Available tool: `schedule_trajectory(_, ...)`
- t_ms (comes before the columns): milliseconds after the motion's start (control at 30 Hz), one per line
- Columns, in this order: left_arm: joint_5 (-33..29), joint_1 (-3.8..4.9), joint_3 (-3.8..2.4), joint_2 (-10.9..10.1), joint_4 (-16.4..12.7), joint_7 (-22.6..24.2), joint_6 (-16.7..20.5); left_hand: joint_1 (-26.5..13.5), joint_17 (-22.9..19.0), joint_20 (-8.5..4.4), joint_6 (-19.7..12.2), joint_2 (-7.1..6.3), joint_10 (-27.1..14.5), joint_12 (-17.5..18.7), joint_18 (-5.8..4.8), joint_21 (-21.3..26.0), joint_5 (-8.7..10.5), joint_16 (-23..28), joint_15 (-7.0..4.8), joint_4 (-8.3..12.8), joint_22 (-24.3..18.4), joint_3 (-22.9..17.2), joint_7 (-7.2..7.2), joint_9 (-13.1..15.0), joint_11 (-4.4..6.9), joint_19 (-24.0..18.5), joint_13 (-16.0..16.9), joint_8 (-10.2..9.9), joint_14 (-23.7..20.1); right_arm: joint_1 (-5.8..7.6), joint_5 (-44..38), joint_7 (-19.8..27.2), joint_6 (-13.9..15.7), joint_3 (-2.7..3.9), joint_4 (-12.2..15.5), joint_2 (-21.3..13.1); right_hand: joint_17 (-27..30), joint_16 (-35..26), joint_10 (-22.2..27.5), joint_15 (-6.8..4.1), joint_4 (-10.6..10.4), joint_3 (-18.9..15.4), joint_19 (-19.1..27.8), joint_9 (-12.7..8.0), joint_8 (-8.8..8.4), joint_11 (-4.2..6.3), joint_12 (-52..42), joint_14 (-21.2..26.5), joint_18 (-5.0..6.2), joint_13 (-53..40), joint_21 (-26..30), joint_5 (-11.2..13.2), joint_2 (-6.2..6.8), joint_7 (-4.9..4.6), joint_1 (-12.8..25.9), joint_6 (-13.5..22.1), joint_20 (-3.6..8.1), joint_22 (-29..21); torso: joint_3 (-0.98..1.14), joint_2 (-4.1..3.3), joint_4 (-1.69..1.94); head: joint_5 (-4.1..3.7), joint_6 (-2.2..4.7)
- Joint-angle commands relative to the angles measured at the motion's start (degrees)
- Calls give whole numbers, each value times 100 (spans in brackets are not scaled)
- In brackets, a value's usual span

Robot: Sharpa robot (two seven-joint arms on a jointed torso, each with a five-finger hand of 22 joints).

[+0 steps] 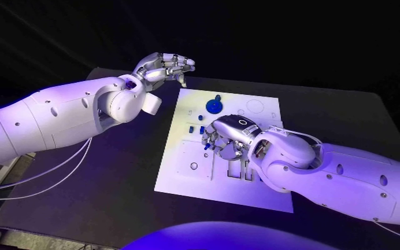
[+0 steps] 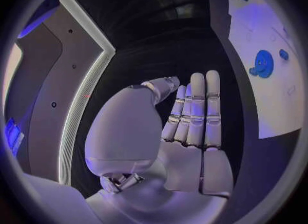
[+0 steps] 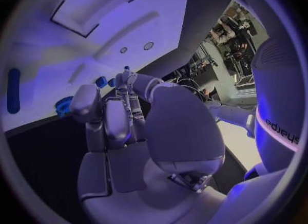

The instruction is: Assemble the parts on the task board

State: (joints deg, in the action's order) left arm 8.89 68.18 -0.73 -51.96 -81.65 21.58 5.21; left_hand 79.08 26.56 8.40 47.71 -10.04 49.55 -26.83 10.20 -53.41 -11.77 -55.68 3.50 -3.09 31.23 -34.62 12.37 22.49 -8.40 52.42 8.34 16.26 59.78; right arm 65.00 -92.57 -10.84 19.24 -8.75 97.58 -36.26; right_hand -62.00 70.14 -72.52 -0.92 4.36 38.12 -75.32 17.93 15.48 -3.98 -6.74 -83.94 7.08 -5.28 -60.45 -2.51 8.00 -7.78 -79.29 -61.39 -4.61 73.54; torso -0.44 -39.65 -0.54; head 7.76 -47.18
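While the white task board (image 1: 188, 172) lies flat in the middle of the black desk (image 1: 108, 198), you can see its small blue parts gathered on its far half: a round blue disc (image 1: 214, 106) near the far edge, and a few smaller blue pieces (image 1: 192, 128) strung along the board's left side. Your right robot hand (image 1: 226, 140) is down over the centre of the board, fingers curled toward the surface beside those small pieces. From the right wrist view, the fingertips (image 3: 126, 75) are drawn together with a speck of blue at their very tip, but you cannot tell whether a part is truly pinched there or merely sits behind them. Two more blue pieces (image 3: 101, 81) lie just beside those fingers, and a long blue bar (image 3: 13, 90) sits well apart on the board.

Your left robot hand (image 1: 164, 67) is raised off the board's far left corner, above the desk. It holds nothing; the left wrist view shows its fingers (image 2: 195, 113) straight and side by side.
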Motion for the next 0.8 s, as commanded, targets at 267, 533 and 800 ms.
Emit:
schedule_trajectory(267, -193, 1, -3, 47, 36, 3, -123, -44, -9, 40, -33, -6, -31, 25, 41, 32, -23, 22, 23, 5, -8, 34, -12, -8, -11, -10, -7, -38, -32, -115, -279, 59, -111, -17, -73, 77, -3, 23, -55, -18, 2, 28, -18, 7, 15, 34, 16, -82, -67, -8, 13, -36, -44, -11, -3, -16, -10, 2, 0, -10, 0, 51, -75)
schedule_trajectory(533, -219, 1, -3, 52, 50, -10, -139, -44, -9, 40, -33, -6, -31, 25, 41, 32, -23, 22, 23, 5, -8, 34, -12, -8, -11, -10, -7, -38, -32, -160, -378, 4, -105, -25, -102, 79, -8, 28, -52, -16, 6, 32, -28, 9, 13, 32, 22, -83, -72, -7, -7, -36, -47, -13, 1, -11, -11, 15, -6, -10, 12, 35, -98)
schedule_trajectory(800, -222, 1, -3, 51, 59, -16, -149, -44, -9, 40, -33, -6, -31, 25, 41, 32, -23, 22, 23, 5, -8, 34, -12, -8, -11, -10, -7, -38, -32, -168, -432, -19, -105, -32, -150, 75, -8, 28, -52, -16, 6, 32, -28, 9, 13, 32, 22, -83, -72, -7, -7, -36, -47, -13, 1, -11, -11, 15, -11, -7, 5, 52, -111)
